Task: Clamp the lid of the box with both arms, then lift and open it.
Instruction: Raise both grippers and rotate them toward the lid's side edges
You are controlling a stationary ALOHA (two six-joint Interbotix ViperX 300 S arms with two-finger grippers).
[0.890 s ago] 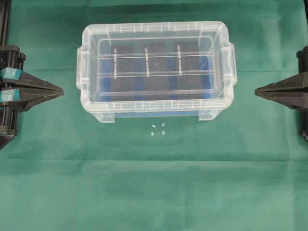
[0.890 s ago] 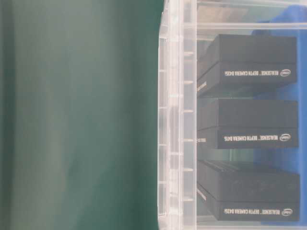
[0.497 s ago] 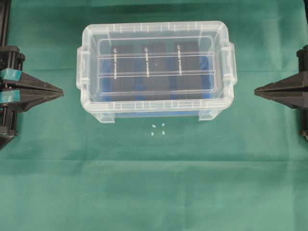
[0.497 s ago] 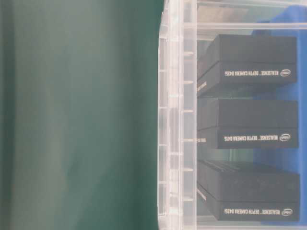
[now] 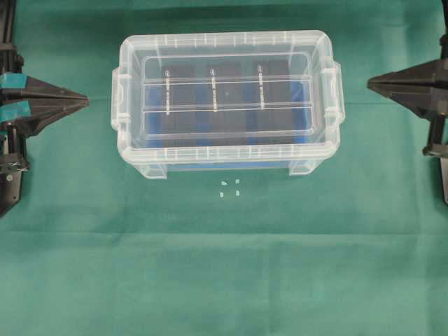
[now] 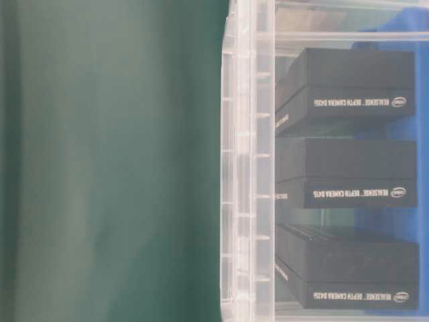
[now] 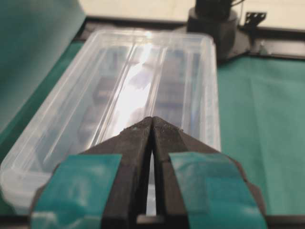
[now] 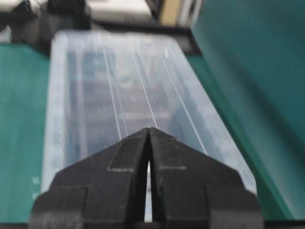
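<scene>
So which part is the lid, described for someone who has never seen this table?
On the green cloth stands one clear box holding black blocks. The lid is the flat ribbed clear panel closing its top, not the deep tub beneath.

A green cloth [image 5: 224,280] covers the whole work surface under me, faintly creased, with a soft fold line running across its near half. On it, just in front of the middle of the scene, I see a small cluster of pale flecks [image 5: 229,187], four or so, lying close together; what they are I cannot tell. From table level the same cloth [image 6: 110,161] fills the left half of the view as a smooth dark green field.
</scene>
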